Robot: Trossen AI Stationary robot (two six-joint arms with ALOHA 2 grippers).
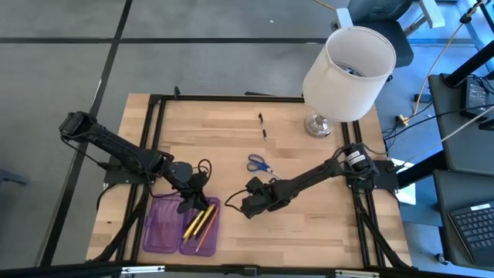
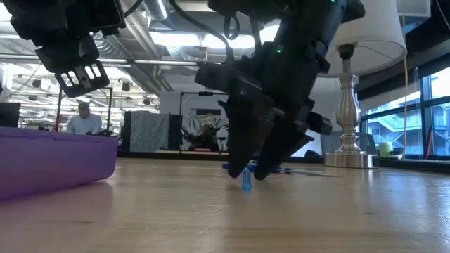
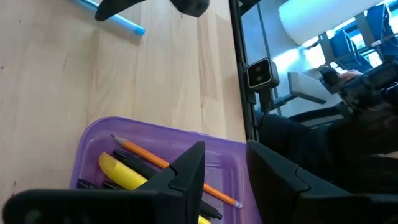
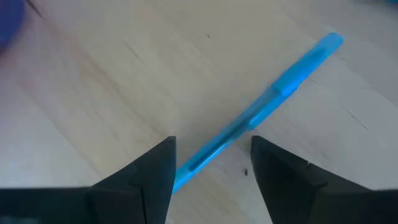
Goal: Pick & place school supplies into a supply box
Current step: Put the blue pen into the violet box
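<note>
The purple supply box (image 1: 164, 228) lies open near the table's near-left corner. Its right half holds an orange pencil (image 3: 177, 167), a yellow pen (image 3: 123, 173) and black pens. My left gripper (image 1: 189, 199) hovers open and empty over that half, fingers apart in its wrist view (image 3: 225, 171). My right gripper (image 1: 247, 204) points down at mid-table, open. Its fingers stand on either side of a blue pen (image 4: 273, 99) that lies flat on the wood (image 2: 247, 183). Blue-handled scissors (image 1: 258, 164) and a black pen (image 1: 263, 127) lie farther back.
A white-shaded lamp (image 1: 347, 66) on a silver base (image 1: 317, 126) stands at the far right corner. A black frame rail (image 1: 231, 98) edges the table. Bare wood lies between the box and the right gripper. A person (image 2: 83, 119) sits far off in the room.
</note>
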